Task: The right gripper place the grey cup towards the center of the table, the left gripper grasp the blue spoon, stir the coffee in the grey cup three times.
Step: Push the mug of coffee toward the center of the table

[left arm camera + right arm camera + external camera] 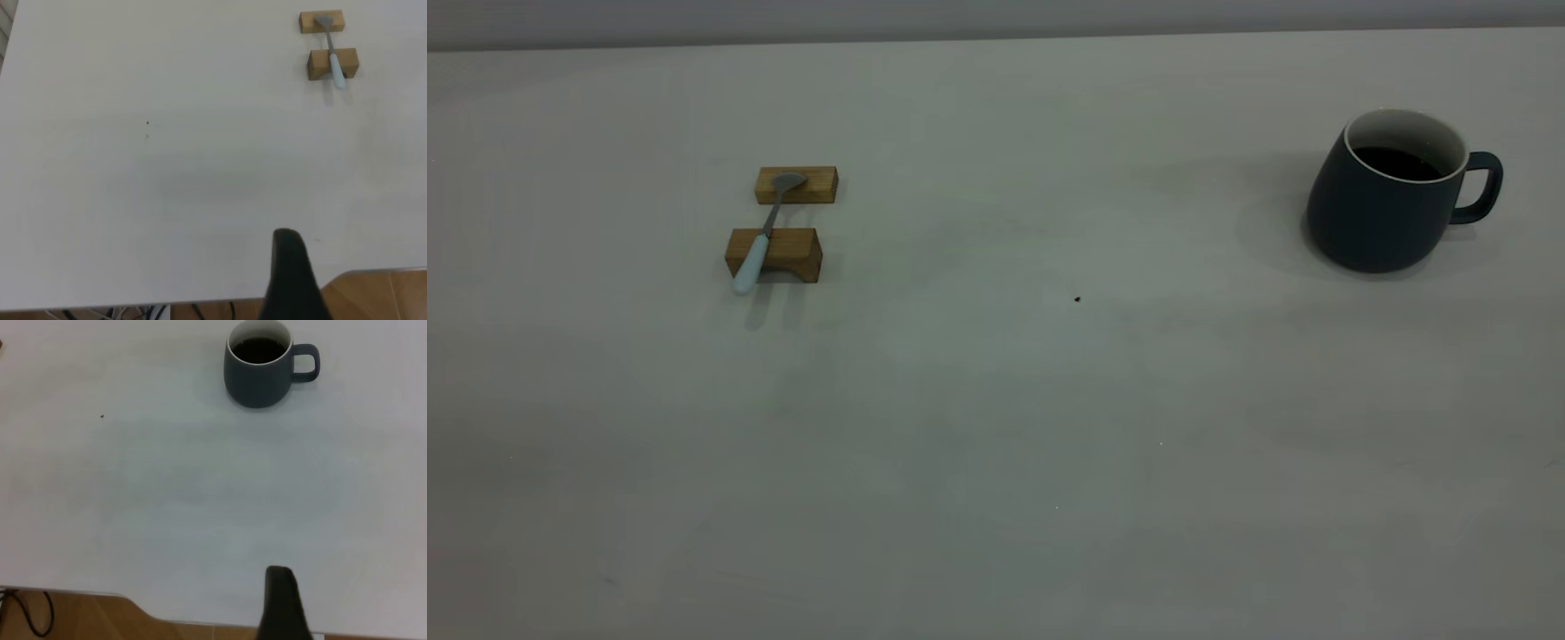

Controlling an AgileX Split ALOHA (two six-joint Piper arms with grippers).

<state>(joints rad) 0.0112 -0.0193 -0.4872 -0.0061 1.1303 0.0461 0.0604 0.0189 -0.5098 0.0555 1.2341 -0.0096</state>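
Exterior view: grey cup [1383, 209] far right, blue spoon [760, 240] across blocks [783, 222]; jaws indiscernible

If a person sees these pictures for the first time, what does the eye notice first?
Most likely the grey cup, dark against the pale table at the far right of the exterior view, upright, with coffee inside and its handle pointing right. Next, the blue spoon at the left, lying across two wooden blocks. Neither gripper is near them; only one dark finger shows in each wrist view.
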